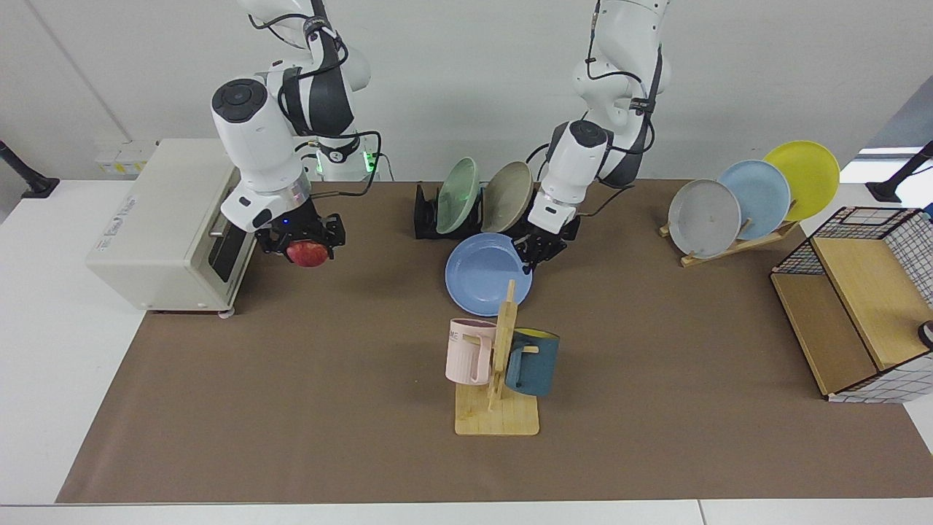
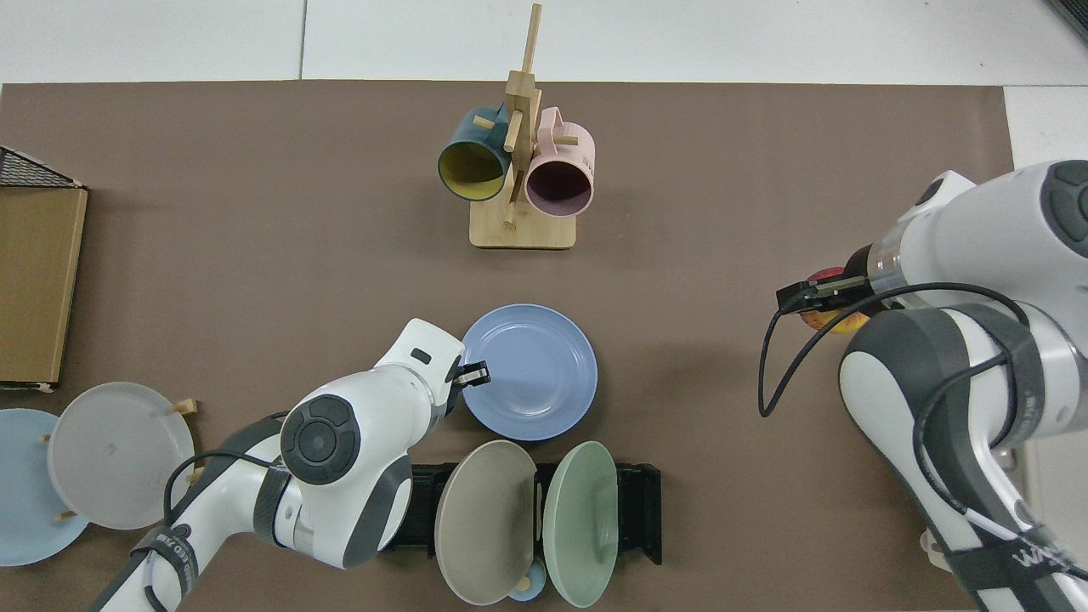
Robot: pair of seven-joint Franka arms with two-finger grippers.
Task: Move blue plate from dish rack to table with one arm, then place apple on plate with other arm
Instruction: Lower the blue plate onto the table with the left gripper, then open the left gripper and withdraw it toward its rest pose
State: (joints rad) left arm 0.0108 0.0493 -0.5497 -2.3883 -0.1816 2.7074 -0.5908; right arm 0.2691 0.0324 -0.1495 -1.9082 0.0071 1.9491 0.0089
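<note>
Left gripper (image 1: 537, 257) reaches down, pinching the plate (image 1: 485, 275) rim, rack (image 1: 430, 213) right behind it. Right gripper (image 1: 306, 246) hangs higher, clamped on the apple (image 1: 307, 254).

The blue plate (image 1: 487, 273) lay on the table (image 1: 291, 408) just before the dish rack (image 1: 426, 211) and behind the mug tree (image 1: 498, 379) — the left gripper (image 1: 537, 255) at its rim. The right gripper (image 1: 306, 244) held the apple (image 1: 307, 254) beside the toaster oven (image 1: 171, 222), well apart.
</note>
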